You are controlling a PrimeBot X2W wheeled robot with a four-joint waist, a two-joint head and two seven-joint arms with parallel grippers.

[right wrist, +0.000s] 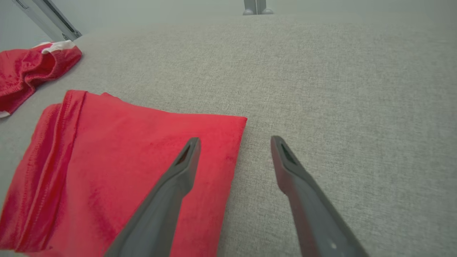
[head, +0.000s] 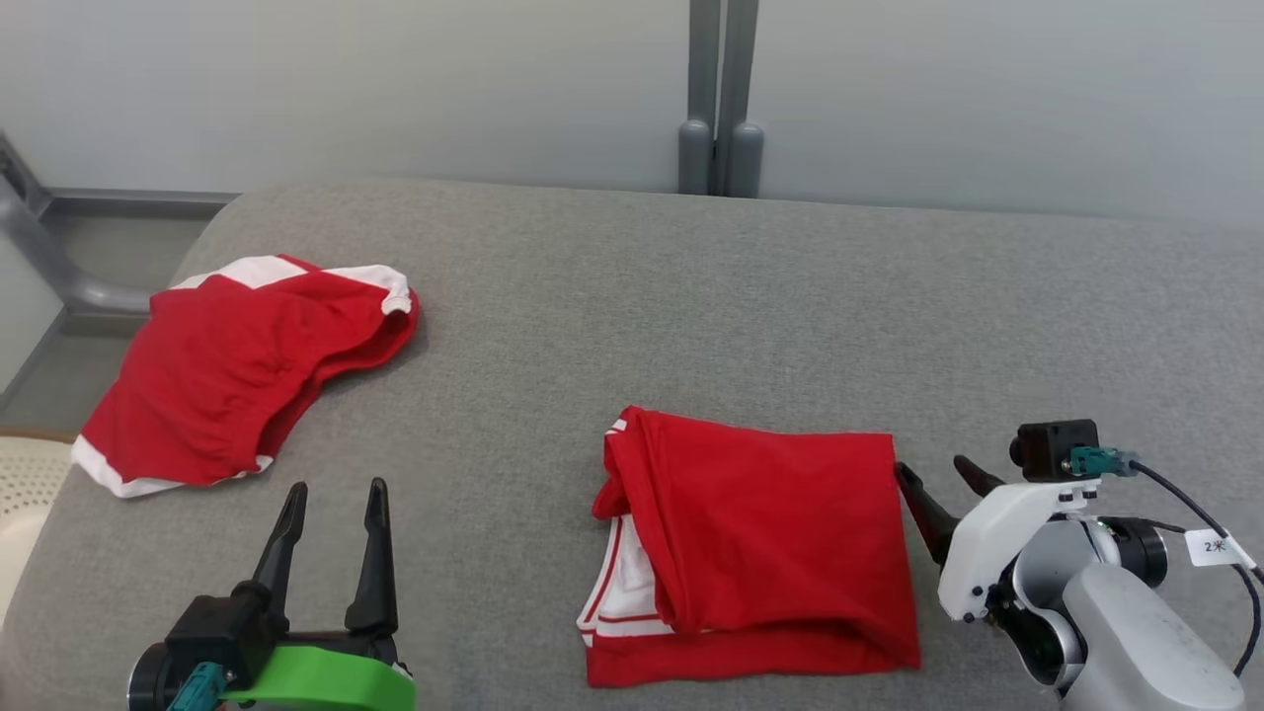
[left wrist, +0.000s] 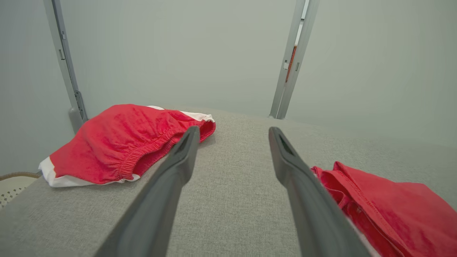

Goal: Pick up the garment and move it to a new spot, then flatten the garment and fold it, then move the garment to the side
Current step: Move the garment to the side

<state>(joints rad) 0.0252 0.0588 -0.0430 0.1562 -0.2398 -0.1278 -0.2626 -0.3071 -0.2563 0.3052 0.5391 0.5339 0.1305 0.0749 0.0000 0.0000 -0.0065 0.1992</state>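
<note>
At the near edge of the grey cloth-covered table [head: 691,296], the left gripper [head: 336,486] sits at the lower left of the head view. Its 2 fingers [left wrist: 178,167] are spread wide and grasp nothing; bare cloth lies between them in the left wrist view.

At the lower right, the right gripper [head: 929,464] is likewise released, with its 2 fingers [right wrist: 185,167] wide apart and nothing between them. In the right wrist view, 1 finger lies over the right edge of the folded red garment [head: 760,543] and the other over bare table. Contact between finger and fabric cannot be confirmed.

The folded red garment lies in the near centre of the table, between the 2 grippers and closer to the right one. It forms a rough rectangle. White panels with red stripes show at its lower left corner, and the layered fold edges sit along its left side (see the right wrist view).

Farther back, at the table's left side, a second red garment [head: 227,375] lies loosely bunched, well apart from the folded one. It has white trim and a gathered elastic band [left wrist: 142,160].

A cream perforated basket [head: 25,484] shows just off the table's left edge.

Behind the table, 2 grey upright posts [head: 721,99] stand against a pale wall.
</note>
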